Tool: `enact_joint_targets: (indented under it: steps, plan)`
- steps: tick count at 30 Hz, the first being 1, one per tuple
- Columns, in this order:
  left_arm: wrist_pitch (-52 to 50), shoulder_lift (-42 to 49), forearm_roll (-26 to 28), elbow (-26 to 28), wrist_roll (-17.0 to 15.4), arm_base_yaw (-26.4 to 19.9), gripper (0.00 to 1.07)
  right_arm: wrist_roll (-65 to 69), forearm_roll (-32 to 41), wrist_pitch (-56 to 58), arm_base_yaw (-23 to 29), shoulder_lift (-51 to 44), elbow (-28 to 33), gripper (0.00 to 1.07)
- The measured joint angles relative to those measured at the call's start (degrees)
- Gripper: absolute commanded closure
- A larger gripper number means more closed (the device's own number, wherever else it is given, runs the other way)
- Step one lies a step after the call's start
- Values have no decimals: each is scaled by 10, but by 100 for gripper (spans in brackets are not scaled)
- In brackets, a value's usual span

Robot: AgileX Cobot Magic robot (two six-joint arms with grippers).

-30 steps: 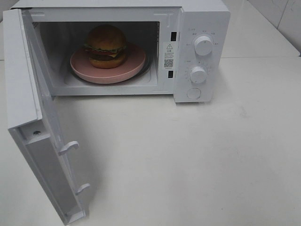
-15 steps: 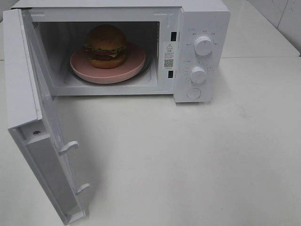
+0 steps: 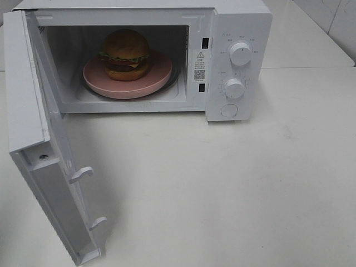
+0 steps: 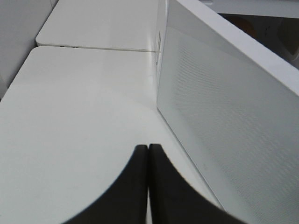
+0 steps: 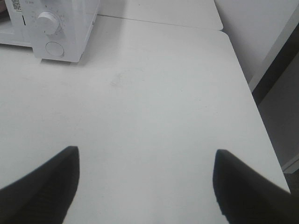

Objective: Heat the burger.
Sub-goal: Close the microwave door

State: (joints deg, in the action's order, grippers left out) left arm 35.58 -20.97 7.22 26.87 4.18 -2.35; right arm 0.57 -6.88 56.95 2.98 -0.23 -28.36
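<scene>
At about 11 o'clock in the high view, the burger (image 3: 125, 54) sits upright on the pink plate (image 3: 161, 75) inside the microwave (image 3: 245, 22). The microwave stands at 12 o'clock on the bench (image 3: 222, 183). Its door (image 3: 25, 94) is swung wide, the free edge reaching toward 8 o'clock. Compared with a second ago, nothing in this view has shifted: burger, plate and door lie exactly as they did, and neither arm shows.

The one change is at the left tool (image 4: 148, 154). Its two dark fingers now press together with nothing between them. It hovers over bare bench, just beside the door's white dotted face and apart from it. The right tool (image 5: 145, 154) is spread wide and empty above open bench, with the microwave's control side well ahead of it.

My reading is that loading is done. A closed, empty tool next to the door looks like preparation to push with a blunt tip rather than to grasp. Closing the door seems the step in hand. After that, the upper dial (image 3: 241, 54) and lower dial (image 3: 235, 88) at 1 o'clock need setting. The push should land near the free edge, or the door may stop short of latching.
</scene>
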Motion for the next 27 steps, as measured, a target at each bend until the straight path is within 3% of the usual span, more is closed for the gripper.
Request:
enact_joint_targets:
  steps: [4,9,12,15,17,22,27]
  plan:
    - [-95,-34,-7,-36,9,0,107,0,0,0,0,0,0,31]
    - [-262,-111,-9,-98,46,0,107,0,0,0,0,0,0,31]
    - [-327,-148,-10,-113,48,0,107,0,0,0,0,0,0,31]
    - [-350,-162,-10,-117,48,0,107,0,0,0,0,0,0,31]
    - [-433,-208,-10,-125,47,0,107,0,0,0,0,0,0,31]
    - [-519,-262,-21,-126,46,0,107,0,0,0,0,0,0,31]
    - [-580,-325,-48,-127,10,0,107,0,0,0,0,0,0,31]
